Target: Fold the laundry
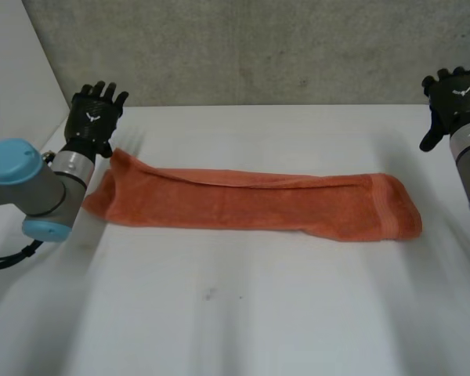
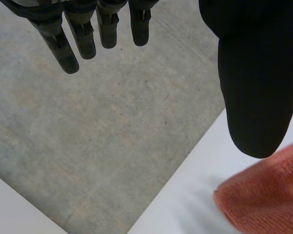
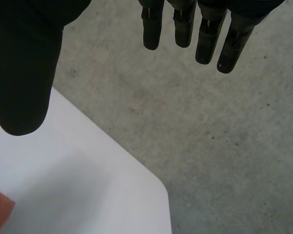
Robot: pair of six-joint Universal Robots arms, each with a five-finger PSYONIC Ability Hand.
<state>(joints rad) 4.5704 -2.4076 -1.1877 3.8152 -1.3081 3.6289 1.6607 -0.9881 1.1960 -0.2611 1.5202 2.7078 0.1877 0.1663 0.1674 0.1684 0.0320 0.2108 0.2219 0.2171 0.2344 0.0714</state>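
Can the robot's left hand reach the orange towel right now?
Probably yes. The left hand is open and empty, close to one end of the orange towel, and nothing lies between them on the white table.

Orange towel: folded lengthwise into long narrow strip, lying flat across table middle.

Nubbly terry towel, smooth table
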